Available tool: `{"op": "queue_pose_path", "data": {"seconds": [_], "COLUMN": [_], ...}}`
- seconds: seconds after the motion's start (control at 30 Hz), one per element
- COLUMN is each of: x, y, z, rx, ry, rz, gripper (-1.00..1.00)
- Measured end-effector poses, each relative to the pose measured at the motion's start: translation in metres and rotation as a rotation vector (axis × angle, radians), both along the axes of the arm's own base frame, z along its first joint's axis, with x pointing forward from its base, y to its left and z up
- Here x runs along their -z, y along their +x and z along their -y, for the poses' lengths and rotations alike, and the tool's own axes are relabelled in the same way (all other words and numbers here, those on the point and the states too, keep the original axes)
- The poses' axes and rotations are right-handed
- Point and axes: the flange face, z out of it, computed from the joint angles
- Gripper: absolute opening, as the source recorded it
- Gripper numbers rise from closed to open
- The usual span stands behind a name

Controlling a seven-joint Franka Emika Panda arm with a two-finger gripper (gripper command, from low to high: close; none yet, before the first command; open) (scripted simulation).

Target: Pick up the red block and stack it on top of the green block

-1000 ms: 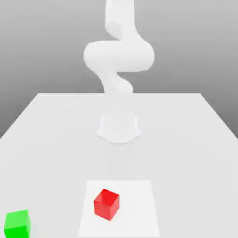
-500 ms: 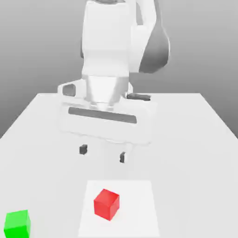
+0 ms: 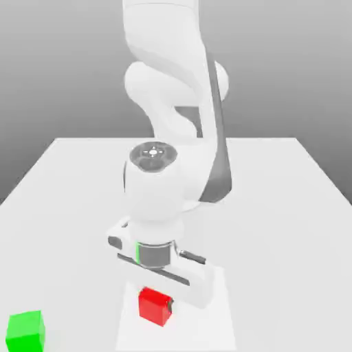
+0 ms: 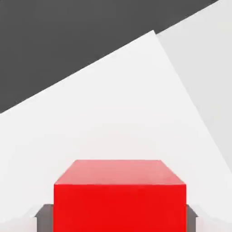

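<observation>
The red block (image 3: 152, 305) sits on a pale square patch of the white table (image 3: 275, 206), near the front edge. My gripper (image 3: 155, 304) has come straight down over it. One dark fingertip (image 3: 170, 304) shows against the block's side toward the exterior view's right; the other is hidden behind the hand. In the hand view the red block (image 4: 120, 195) fills the space between the grey pads (image 4: 44, 216), which press against both of its sides. The green block (image 3: 26, 331) rests alone at the exterior view's front left corner, well clear of the gripper.
The arm's white body (image 3: 172, 103) rises from its base at the table's middle and bends forward over the red block. The pale square patch (image 3: 220, 323) reaches the table's front edge.
The hand has dropped from mid-air above the table's centre down onto the red block and turned. Its fingers, wide apart half a second ago, now stand against the block. Neither block has moved.
</observation>
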Motion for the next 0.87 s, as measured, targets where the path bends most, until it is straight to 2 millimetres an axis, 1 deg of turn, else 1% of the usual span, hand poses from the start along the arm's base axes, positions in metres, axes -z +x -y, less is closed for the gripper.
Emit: {"op": "queue_pose_path", "data": {"seconds": [0.03,0.07,0.13,0.23,0.27,0.33,0.4,0.5,0.6,0.63,0.67,0.73,0.77,0.87], "x": [0.004,0.0,-0.017,-0.049,-0.058,-0.067,-0.074,-0.085,-0.095,-0.091,-0.082,-0.054,-0.042,-0.042], "y": [0.0,0.0,0.001,0.0,0.002,0.017,0.032,0.048,0.055,0.056,0.056,0.056,0.056,0.056], "z": [0.0,0.0,0.0,0.0,0.004,0.032,0.068,0.128,0.193,0.207,0.214,0.219,0.22,0.22], "rx": [0.0,0.0,0.001,0.001,0.016,0.133,0.269,0.482,0.697,0.741,0.763,0.779,0.782,0.782], "ry": [0.0,0.0,0.0,0.0,0.0,0.002,0.004,0.005,0.004,0.003,0.003,0.002,0.001,0.001], "rz": [0.0,0.0,0.0,-0.001,-0.001,-0.001,0.0,0.0,0.0,0.0,0.0,0.0,0.0,0.0], "gripper": [-1.0,-1.0,-1.0,-1.0,-1.0,-1.0,-1.0,-1.0,-1.0,-1.0,-1.0,-1.0,1.0,1.0]}}
